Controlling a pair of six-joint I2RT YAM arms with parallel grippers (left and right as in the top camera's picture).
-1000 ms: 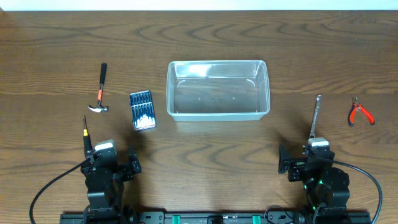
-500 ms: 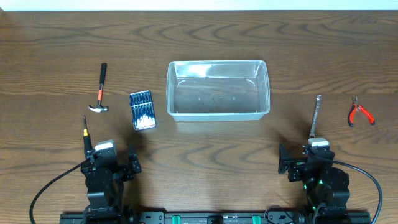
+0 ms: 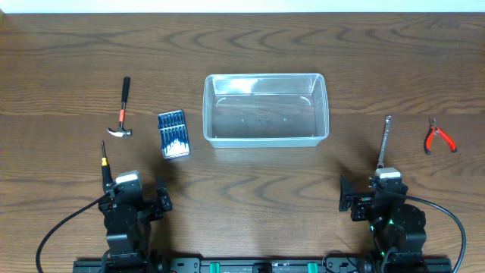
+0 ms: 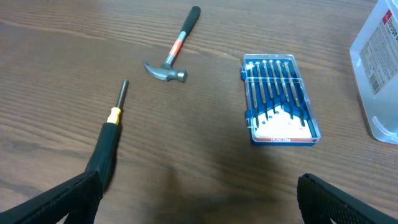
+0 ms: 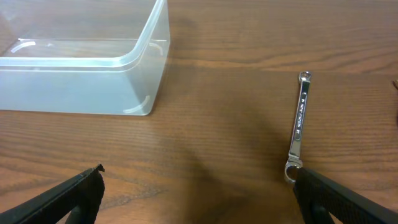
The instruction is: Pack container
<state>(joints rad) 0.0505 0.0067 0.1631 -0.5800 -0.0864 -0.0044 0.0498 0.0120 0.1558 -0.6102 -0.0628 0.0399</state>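
Observation:
The clear plastic container [image 3: 265, 109] stands empty at the table's middle back; its corner shows in the right wrist view [image 5: 87, 68] and its edge in the left wrist view [image 4: 379, 74]. A hammer [image 3: 121, 110] [image 4: 174, 53], a blue case of screwdriver bits [image 3: 173, 134] [image 4: 278, 99] and a black-handled screwdriver [image 3: 104, 163] [image 4: 109, 140] lie on the left. A silver wrench [image 3: 384, 140] [image 5: 298, 124] and red pliers [image 3: 438, 136] lie on the right. My left gripper [image 4: 199, 205] and right gripper [image 5: 199, 199] are both open and empty near the front edge.
The wooden table [image 3: 258, 182] carries nothing else. Both arm bases sit at the front edge, with cables looping beside them.

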